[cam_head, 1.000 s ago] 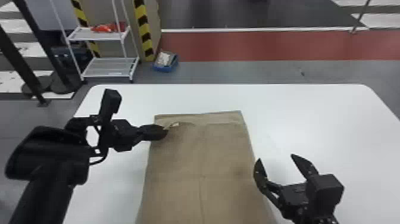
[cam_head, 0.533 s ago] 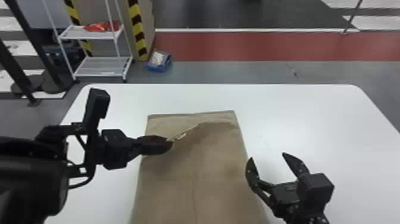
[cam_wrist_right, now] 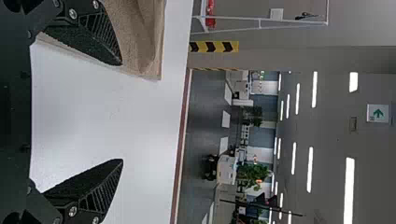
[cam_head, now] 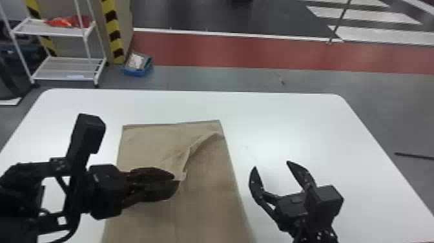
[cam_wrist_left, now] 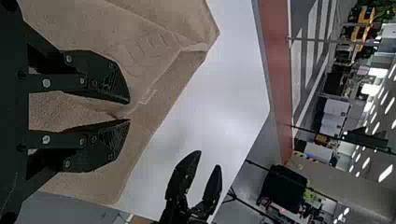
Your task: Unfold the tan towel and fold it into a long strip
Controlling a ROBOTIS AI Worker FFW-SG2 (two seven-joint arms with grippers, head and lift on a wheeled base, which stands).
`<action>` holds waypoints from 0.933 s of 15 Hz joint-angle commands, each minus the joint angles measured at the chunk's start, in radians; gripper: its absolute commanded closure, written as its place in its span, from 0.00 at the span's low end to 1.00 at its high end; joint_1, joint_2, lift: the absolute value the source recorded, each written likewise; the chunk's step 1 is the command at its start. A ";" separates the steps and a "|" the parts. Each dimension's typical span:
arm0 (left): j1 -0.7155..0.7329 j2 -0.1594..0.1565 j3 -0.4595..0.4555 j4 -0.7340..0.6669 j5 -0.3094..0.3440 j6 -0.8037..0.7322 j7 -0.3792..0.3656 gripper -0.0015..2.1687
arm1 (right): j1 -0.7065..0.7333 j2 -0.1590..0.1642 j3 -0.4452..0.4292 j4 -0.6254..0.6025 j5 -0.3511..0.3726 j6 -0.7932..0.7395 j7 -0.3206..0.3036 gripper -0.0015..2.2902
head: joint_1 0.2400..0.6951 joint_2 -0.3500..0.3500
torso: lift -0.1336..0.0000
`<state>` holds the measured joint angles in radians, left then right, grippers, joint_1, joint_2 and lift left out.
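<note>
TAN TOWEL (cam_head: 210,200): UPPER LAYER BEING RELEASED AT LEFT GRIPPER (cam_head: 176,179)

The tan towel lies on the white table (cam_head: 323,129), its far edge flat and its near part running out of the head view's bottom edge. A diagonal fold in the upper layer runs from near the towel's far right corner to the left gripper. The left gripper is positioned over the towel, jaws slightly open and opening, releasing the upper layer. The right gripper (cam_head: 271,164) is positioned just right of the towel, jaws wide apart and empty. Beyond the towel, to the left, a blue bin (cam_head: 137,72) and a white shelf unit (cam_head: 64,69) stand on the floor.
</note>
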<state>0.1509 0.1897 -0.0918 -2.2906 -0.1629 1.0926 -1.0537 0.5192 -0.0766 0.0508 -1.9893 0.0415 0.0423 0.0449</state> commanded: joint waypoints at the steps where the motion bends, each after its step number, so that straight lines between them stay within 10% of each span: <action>1: 0.024 -0.003 -0.002 -0.033 0.025 -0.001 -0.009 0.01 | 0.002 -0.002 -0.014 -0.008 0.000 0.000 0.006 0.07 | 1.00 0.28 | 0.08; 7: 0.058 -0.007 0.129 -0.036 0.123 -0.019 0.038 0.01 | -0.041 -0.026 0.012 -0.075 0.107 0.080 0.141 0.06 | 1.00 0.26 | 0.08; 14: 0.029 -0.029 0.534 0.194 0.398 -0.265 0.273 0.01 | -0.197 -0.091 0.287 -0.157 0.456 0.460 0.507 0.05 | 1.00 0.77 | 0.08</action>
<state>0.1884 0.1610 0.3604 -2.1266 0.1835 0.8330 -0.8024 0.3534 -0.1565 0.2699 -2.1302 0.4207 0.3951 0.5245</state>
